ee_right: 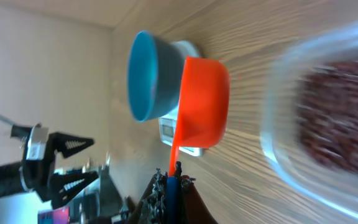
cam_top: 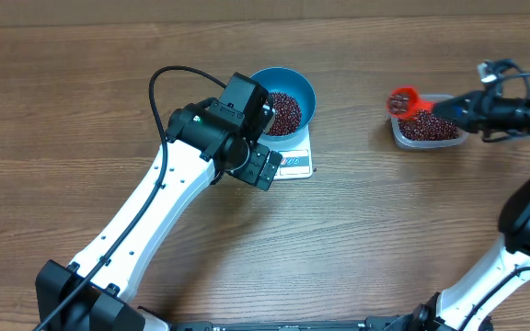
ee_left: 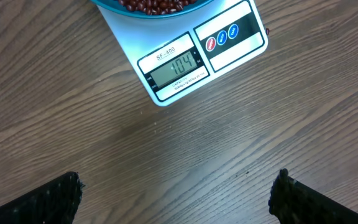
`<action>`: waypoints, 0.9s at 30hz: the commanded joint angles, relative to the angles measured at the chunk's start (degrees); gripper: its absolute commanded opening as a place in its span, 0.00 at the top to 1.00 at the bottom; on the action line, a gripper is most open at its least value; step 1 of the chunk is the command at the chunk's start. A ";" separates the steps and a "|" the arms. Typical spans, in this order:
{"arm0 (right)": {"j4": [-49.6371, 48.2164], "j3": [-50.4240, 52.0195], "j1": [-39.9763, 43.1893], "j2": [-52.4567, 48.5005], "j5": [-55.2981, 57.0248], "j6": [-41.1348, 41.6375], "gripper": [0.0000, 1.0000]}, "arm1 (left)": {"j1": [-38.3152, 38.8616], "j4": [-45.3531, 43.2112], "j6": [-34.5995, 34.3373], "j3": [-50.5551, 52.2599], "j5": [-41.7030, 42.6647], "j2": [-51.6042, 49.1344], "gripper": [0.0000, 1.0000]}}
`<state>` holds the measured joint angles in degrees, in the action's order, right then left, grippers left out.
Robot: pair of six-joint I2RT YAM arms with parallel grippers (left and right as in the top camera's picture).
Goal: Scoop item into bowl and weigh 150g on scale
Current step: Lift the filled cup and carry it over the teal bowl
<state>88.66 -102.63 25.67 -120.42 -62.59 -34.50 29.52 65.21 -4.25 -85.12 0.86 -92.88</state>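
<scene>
The blue bowl (cam_top: 285, 103) stands on the white scale (cam_top: 297, 164) with a heap of dark red-brown beans (cam_top: 283, 112) inside. In the left wrist view the scale (ee_left: 229, 50) shows 104 on its display, and the bowl's rim (ee_left: 110, 5) is at the top edge. My left gripper (cam_top: 263, 170) hovers open just in front of the scale, fingers (ee_left: 48, 202) wide apart over bare wood. Over at the right, my right gripper (cam_top: 454, 108) is shut on the handle of an orange scoop (cam_top: 401, 99) with beans in its cup. The scoop (ee_right: 204, 102) is level over the tub's left end.
A clear plastic tub (cam_top: 426, 129) of beans sits at the right under the scoop; the tub (ee_right: 328, 124) is blurred in the right wrist view. The left arm stretches from the front left across the table. One stray bean (ee_left: 267, 31) lies beside the scale.
</scene>
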 commanded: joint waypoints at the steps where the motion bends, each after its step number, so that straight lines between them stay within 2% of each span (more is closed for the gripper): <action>1: -0.11 -0.66 -3.96 -0.13 -5.46 -2.01 0.96 | 0.11 0.15 0.87 -0.52 -0.17 0.63 0.00; 11: -1.14 -8.72 -15.98 -0.13 -5.62 -1.27 0.96 | 0.09 0.15 0.87 -0.52 -0.17 0.63 0.00; 18: -10.34 -11.78 -23.06 -0.13 1.31 8.72 0.97 | 0.11 0.15 0.90 -0.52 -0.20 0.63 0.00; 27: -15.87 -11.89 -29.66 -0.02 7.93 12.41 0.96 | 0.11 0.15 0.90 -0.52 -0.20 0.63 0.00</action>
<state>73.17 -112.73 -2.96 -120.53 -57.45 -23.73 29.52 65.21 -4.25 -85.12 0.86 -92.88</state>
